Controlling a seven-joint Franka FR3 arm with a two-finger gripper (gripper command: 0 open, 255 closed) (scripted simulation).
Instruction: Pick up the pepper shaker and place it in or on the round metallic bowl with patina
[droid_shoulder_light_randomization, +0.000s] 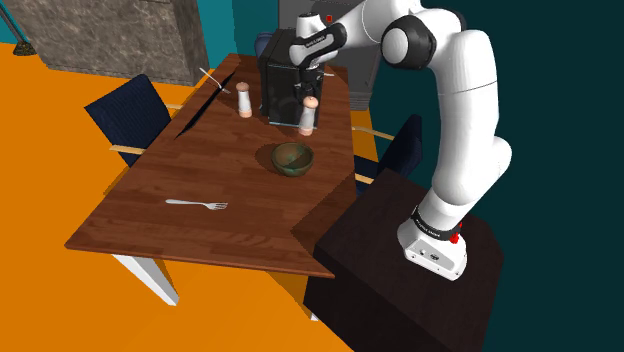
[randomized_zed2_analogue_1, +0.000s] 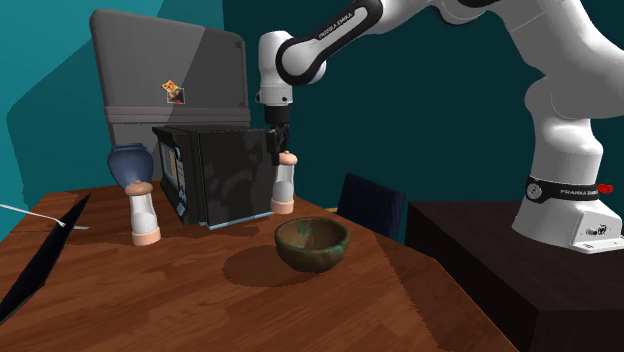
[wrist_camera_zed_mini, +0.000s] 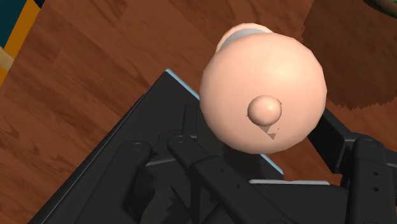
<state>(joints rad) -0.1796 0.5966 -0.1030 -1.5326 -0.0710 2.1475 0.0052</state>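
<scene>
Two like shakers with pale bodies and pinkish caps stand on the wooden table. One shaker (droid_shoulder_light_randomization: 308, 117) (randomized_zed2_analogue_1: 284, 186) stands at the corner of a black appliance, close to the greenish round bowl (droid_shoulder_light_randomization: 292, 158) (randomized_zed2_analogue_1: 312, 244). My gripper (droid_shoulder_light_randomization: 304, 93) (randomized_zed2_analogue_1: 281, 140) hangs straight above this shaker, just over its cap and not touching it. In the wrist view its round cap (wrist_camera_zed_mini: 264, 92) lies ahead of my gripper (wrist_camera_zed_mini: 270, 149), whose fingers stand open on either side. The other shaker (droid_shoulder_light_randomization: 244, 100) (randomized_zed2_analogue_1: 144, 213) stands to the left of the appliance. The bowl holds nothing.
The black box-like appliance (droid_shoulder_light_randomization: 285, 80) (randomized_zed2_analogue_1: 225, 180) stands right beside the shaker under my gripper. A fork (droid_shoulder_light_randomization: 198, 204) lies near the table's front. A blue vase (randomized_zed2_analogue_1: 130, 161) stands behind the appliance. Dark blue chairs (droid_shoulder_light_randomization: 130, 110) (randomized_zed2_analogue_1: 372, 205) flank the table.
</scene>
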